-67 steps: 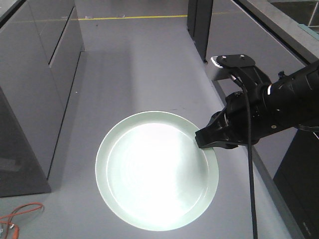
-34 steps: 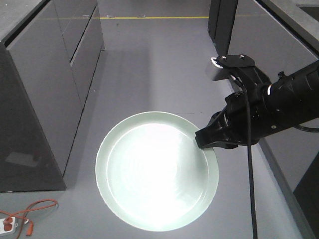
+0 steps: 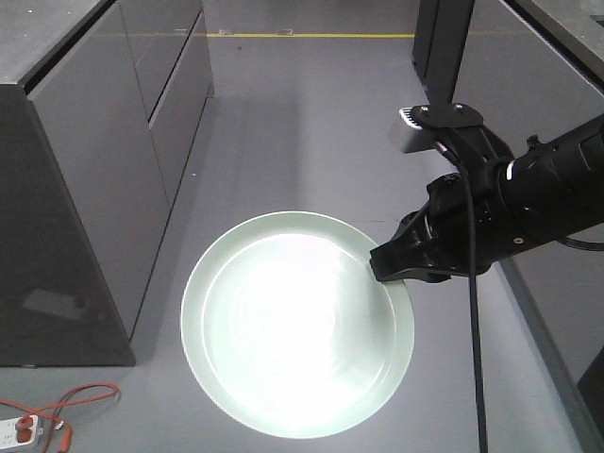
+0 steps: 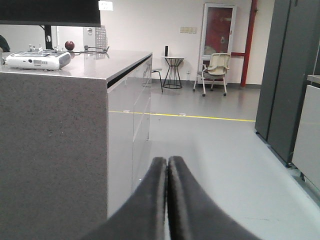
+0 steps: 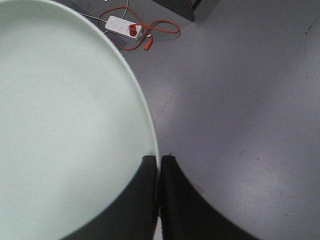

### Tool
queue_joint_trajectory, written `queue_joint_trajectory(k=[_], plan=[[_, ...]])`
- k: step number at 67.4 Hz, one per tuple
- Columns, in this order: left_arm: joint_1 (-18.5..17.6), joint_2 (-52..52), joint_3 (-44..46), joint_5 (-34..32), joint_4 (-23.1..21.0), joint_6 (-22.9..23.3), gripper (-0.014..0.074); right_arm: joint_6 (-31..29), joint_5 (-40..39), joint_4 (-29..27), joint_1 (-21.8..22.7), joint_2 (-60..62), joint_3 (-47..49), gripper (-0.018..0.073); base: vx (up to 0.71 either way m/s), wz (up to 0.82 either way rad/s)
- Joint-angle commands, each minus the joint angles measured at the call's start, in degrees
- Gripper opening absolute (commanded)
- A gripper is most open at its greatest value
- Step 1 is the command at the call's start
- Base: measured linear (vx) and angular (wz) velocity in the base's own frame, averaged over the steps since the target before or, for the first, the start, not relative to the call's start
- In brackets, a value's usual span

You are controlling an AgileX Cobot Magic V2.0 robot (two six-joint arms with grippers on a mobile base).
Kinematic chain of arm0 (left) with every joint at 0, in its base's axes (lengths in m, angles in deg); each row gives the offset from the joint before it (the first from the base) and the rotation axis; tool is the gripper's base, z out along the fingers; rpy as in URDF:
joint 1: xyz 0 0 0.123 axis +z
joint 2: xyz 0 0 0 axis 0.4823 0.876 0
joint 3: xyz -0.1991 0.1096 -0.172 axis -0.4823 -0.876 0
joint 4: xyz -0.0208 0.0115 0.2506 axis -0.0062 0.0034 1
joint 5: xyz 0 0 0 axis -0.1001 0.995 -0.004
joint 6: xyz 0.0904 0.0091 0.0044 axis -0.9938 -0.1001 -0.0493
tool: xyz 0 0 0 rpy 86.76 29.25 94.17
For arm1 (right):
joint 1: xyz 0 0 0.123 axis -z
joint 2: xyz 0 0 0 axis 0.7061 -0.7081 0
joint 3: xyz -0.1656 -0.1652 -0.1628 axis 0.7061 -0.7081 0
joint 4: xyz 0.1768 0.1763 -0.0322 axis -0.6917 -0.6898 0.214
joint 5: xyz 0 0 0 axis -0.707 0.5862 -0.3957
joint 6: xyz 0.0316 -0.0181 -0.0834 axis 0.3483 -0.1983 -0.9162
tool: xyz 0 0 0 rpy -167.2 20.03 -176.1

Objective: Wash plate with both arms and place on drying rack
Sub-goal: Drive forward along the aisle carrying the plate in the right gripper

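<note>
- Right gripper (image 3: 385,266) pinched tight on the plate (image 3: 283,340) rim, plate held level above the floor (image 3: 311,142).
- Left gripper (image 4: 167,167) fingers pressed together, holding nothing.

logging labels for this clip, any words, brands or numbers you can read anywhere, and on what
No text can be read in any view.
The white tag at the top of the left wrist view: too small and blurred to read.
The plate: unmarked.
The power strip: no legible marking.
</note>
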Motion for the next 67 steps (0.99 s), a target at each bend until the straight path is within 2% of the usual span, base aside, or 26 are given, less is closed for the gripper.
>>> queue_joint_trajectory(k=[1,67], plan=[[0.09,-0.87,1.50,-4.38,-0.16,0.34,-0.0006,-0.42,-1.69,-2.04,0.16,1.96,1.51,-0.0001,0.08,0.05],[0.09,-0.87,1.50,-4.38,-0.16,0.34,-0.0006,-0.42,-1.69,-2.04,0.16,1.96,1.51,-0.0001,0.12,0.00]])
